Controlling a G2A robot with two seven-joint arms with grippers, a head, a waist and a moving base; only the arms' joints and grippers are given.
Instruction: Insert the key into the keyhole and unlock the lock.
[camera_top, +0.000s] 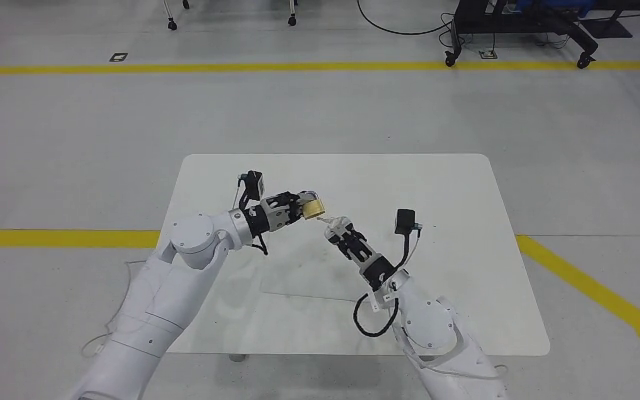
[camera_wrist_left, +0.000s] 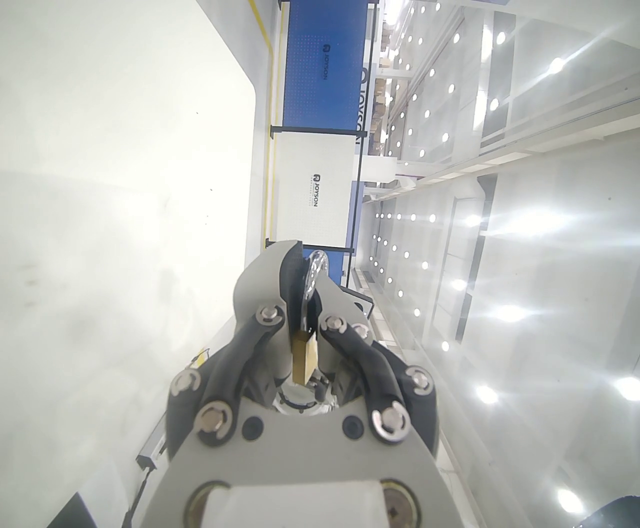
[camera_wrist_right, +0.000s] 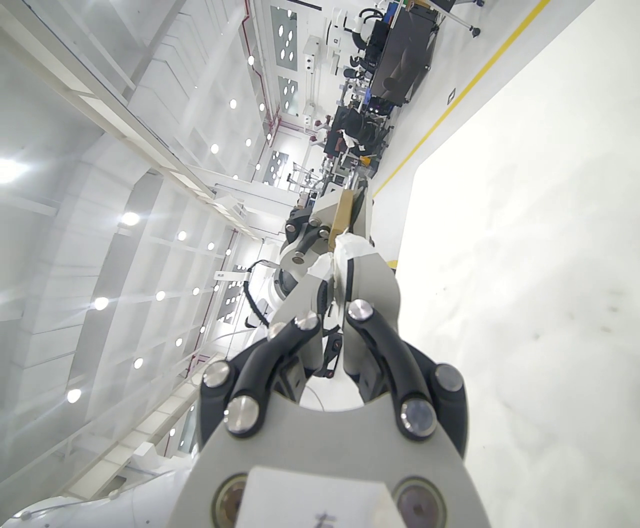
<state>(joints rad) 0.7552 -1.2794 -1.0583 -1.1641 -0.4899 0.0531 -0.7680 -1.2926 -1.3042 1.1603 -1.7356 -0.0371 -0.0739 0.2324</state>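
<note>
White, smooth table (camera_top: 450, 200) with rounded corners; grey floor (camera_top: 100, 130), yellow lines (camera_top: 300, 68). Left gripper (camera_top: 298, 205) pinches a brass padlock (camera_top: 313, 208), steel shackle (camera_wrist_left: 317, 265) between its fingers. Right gripper (camera_top: 335, 228), tape-wrapped tips pressed together, just beside the padlock's body.

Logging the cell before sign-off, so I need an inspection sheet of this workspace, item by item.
Surface: white table, faint smudges.
Job's things: brass padlock held above the table; key not discernible.
Clutter: nothing seen.
Grippers: left gripper shut on the padlock's shackle; right gripper shut, its taped fingertips at the padlock's body.
Cables: black cables looped at both wrists; floor cable beyond the table.
Surroundings: yellow floor lines; wheeled cart at the far side.
</note>
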